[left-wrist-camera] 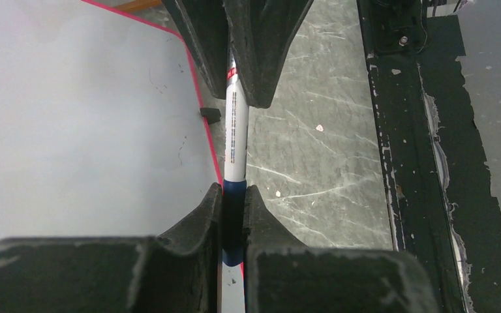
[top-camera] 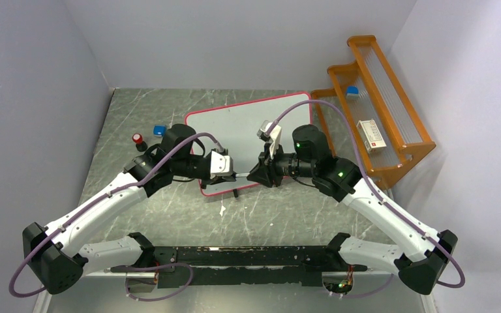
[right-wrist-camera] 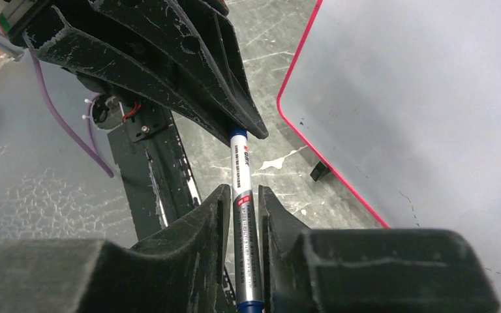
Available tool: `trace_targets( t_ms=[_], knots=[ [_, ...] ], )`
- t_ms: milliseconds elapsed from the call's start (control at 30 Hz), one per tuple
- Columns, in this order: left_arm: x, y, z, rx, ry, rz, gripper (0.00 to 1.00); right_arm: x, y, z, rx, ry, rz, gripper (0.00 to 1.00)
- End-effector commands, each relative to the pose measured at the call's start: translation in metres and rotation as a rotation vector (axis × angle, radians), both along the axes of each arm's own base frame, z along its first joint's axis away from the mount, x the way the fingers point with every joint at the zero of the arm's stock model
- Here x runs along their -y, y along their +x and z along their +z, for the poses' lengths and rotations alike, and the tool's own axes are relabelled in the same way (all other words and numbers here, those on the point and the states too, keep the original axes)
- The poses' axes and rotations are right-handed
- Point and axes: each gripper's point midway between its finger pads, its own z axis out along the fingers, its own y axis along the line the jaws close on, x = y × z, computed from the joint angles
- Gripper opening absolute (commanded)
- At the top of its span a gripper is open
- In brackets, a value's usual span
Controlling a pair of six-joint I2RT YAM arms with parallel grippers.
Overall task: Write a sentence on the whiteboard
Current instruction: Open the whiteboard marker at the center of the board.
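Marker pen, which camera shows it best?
Right wrist view: the marker is close and sharp, printed label showing. Left wrist view shows its barrel and blue end, less sharply. Top view shows only a thin sliver.

The grey-green marbled table [top-camera: 169,104] carries the whiteboard [top-camera: 248,120], its near edge under the left gripper [top-camera: 231,175] and right gripper [top-camera: 254,175]. Well to the right gripper's right stands an orange rack [top-camera: 339,68]. Out to the left gripper's left sit a small blue block [top-camera: 160,130] and a red-capped black piece [top-camera: 137,138].
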Motion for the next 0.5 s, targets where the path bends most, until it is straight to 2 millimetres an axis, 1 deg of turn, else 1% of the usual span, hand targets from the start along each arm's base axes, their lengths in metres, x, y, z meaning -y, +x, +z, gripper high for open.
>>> trace_targets(
  t_ms=[0, 200, 233, 300, 333, 467],
  knots=[
    [0.005, 0.004, 0.013, 0.039, -0.051, -0.018, 0.05, -0.001, -0.004, 0.004, -0.002, 0.025, 0.01, 0.25],
    [0.005, 0.002, 0.009, 0.025, -0.039, -0.032, 0.05, 0.0, -0.003, 0.009, 0.01, 0.04, -0.003, 0.22],
    [0.005, 0.001, 0.009, 0.024, -0.037, -0.033, 0.05, 0.0, -0.004, 0.008, 0.01, 0.04, -0.002, 0.13],
    [0.004, 0.002, 0.008, 0.025, -0.035, -0.028, 0.05, 0.002, -0.002, 0.009, 0.016, 0.038, -0.015, 0.02],
    [0.004, 0.003, 0.008, 0.025, -0.032, -0.023, 0.05, 0.004, -0.001, 0.009, 0.023, 0.033, -0.026, 0.0],
    [0.002, 0.003, 0.006, 0.033, -0.025, -0.013, 0.05, 0.009, -0.003, 0.009, 0.035, 0.022, -0.027, 0.0]
  ],
)
